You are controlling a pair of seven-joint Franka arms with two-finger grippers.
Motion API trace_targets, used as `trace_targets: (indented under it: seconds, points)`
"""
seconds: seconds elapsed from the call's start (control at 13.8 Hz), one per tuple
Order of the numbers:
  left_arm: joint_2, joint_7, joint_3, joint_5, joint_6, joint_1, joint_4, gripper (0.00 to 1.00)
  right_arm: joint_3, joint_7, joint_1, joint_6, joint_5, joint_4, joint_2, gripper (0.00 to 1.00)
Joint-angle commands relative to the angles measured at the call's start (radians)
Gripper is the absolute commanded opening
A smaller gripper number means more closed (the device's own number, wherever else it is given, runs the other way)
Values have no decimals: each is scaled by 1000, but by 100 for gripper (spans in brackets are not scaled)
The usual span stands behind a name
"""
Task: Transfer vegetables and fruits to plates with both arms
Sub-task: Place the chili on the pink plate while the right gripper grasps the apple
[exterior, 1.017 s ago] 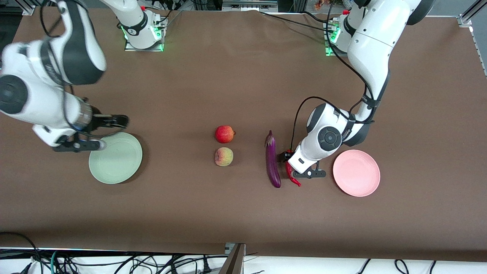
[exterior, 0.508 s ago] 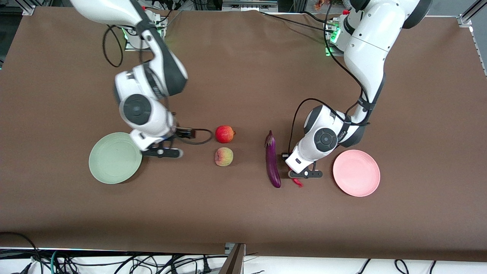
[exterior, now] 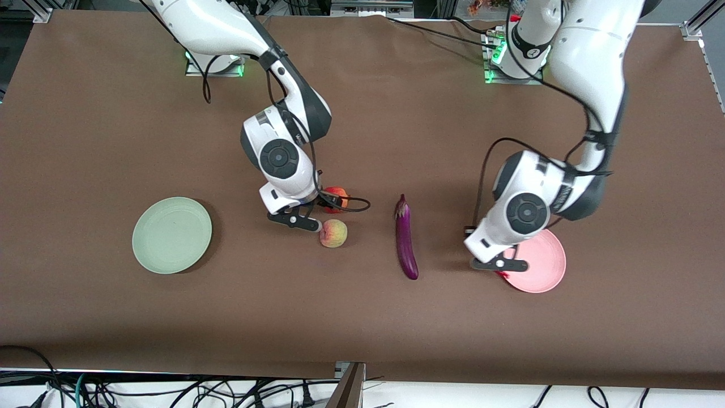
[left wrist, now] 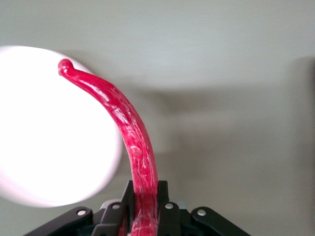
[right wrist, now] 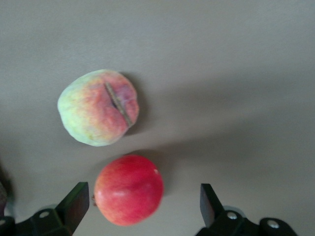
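Chili [left wrist: 133, 137] in left hand [left wrist: 145, 204] over pink plate [exterior: 544, 272].

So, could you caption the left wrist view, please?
Left gripper holds the red chili pepper over the pink plate.

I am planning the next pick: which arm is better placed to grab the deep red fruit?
Right. The right tool hangs open straight over the deep red fruit, beside the peach. The left tool is shut on the chili pepper over the pink plate.

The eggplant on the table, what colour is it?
Glossy deep purple eggplant with a paler purple cap, clearest in the front view.
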Motion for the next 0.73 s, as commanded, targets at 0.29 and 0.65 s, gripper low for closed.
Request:
trace_targets:
  seconds: [0.29, 0.65]
  points:
    - [43, 268, -5, 306, 18, 87, -21, 8, -10, 62, 56, 58, 18, 19, 71, 100]
    - [45, 270, -5, 289, 18, 84, -21, 100, -10, 59, 71, 72, 16, 19, 95, 100]
